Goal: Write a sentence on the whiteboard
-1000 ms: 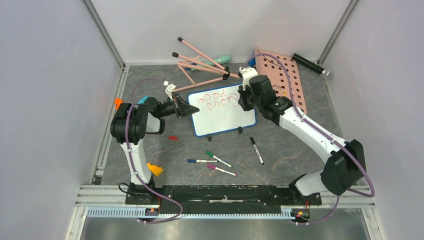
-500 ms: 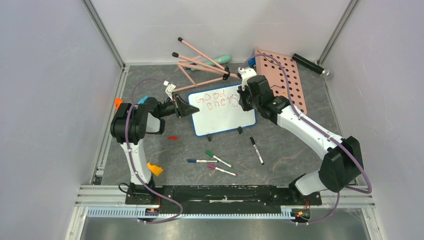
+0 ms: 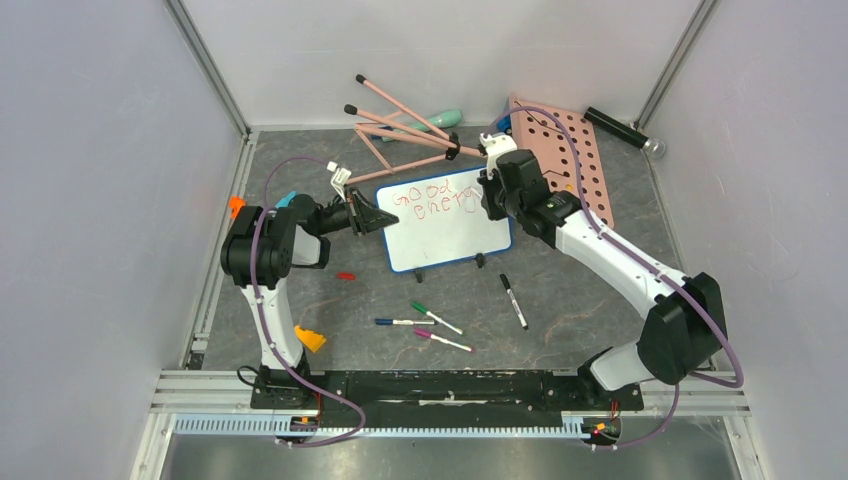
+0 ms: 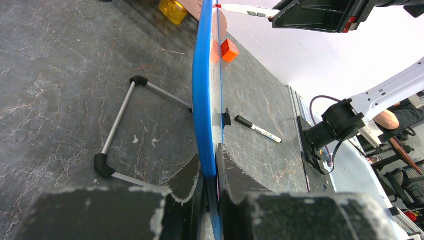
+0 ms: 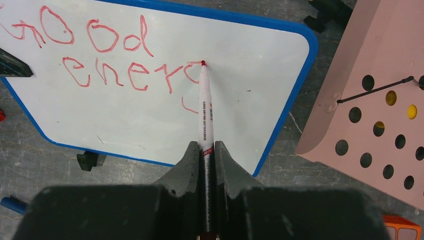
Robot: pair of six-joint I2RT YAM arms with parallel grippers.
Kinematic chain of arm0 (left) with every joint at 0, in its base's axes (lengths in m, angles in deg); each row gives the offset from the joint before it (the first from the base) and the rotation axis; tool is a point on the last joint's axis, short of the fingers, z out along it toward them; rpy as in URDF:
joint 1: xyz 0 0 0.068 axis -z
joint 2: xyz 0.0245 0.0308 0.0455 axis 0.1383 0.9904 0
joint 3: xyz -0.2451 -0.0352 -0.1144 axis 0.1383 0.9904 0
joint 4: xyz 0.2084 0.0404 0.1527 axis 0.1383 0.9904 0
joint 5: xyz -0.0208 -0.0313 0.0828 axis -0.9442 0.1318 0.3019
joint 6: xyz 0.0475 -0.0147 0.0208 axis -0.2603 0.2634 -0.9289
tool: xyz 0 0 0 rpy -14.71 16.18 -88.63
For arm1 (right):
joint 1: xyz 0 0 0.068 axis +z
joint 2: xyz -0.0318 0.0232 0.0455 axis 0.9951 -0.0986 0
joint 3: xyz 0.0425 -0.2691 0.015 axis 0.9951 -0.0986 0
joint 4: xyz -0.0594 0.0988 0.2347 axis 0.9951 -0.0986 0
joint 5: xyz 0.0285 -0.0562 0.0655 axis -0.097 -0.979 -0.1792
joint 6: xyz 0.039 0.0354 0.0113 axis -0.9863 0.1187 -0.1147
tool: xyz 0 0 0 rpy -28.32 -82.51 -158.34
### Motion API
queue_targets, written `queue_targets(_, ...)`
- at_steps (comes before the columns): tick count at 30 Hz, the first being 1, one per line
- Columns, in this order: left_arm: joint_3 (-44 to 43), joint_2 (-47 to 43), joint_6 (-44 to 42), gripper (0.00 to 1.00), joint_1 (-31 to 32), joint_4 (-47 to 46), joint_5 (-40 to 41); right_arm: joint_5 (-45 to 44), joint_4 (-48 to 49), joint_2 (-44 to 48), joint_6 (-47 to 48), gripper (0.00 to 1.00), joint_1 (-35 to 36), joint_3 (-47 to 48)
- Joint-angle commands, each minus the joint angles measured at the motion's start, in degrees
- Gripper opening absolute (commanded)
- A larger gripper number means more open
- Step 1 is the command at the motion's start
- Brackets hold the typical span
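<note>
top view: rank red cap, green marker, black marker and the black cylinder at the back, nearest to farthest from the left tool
From the left tool, shut on the whiteboard's left edge:
1. red cap, just in front, slightly left
2. green marker, front centre
3. black marker, front, right of centre
4. black cylinder, back right corner

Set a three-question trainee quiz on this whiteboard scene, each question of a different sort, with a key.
1. True or false: the left gripper is clamped on the edge of the whiteboard.
2. What is the right gripper holding? A) a red marker B) a black marker C) nothing
3. Fill in: the top line of the red writing reads ____.

Key: 1 true; 2 A; 3 good.
</note>
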Motion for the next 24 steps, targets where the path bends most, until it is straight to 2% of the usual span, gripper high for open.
queue_targets(1, -1.1, 1.1, -4.8, 0.02, -0.5, -3.9, -0.9, -3.0, 1.1, 1.0, -0.3, 0.00, -1.0, -0.2)
queue_targets(14, -1.1, 1.0, -4.8, 0.02, -0.5, -3.9, -0.9, -0.6, 6.9, 10.2, 1.1, 0.00, -1.3, -5.5)
queue_targets(24, -1.1, 1.0, -4.8, 0.02, -0.4, -3.9, -0.9, -1.3, 4.3, 7.7, 0.9, 0.00, -2.2, -5.9)
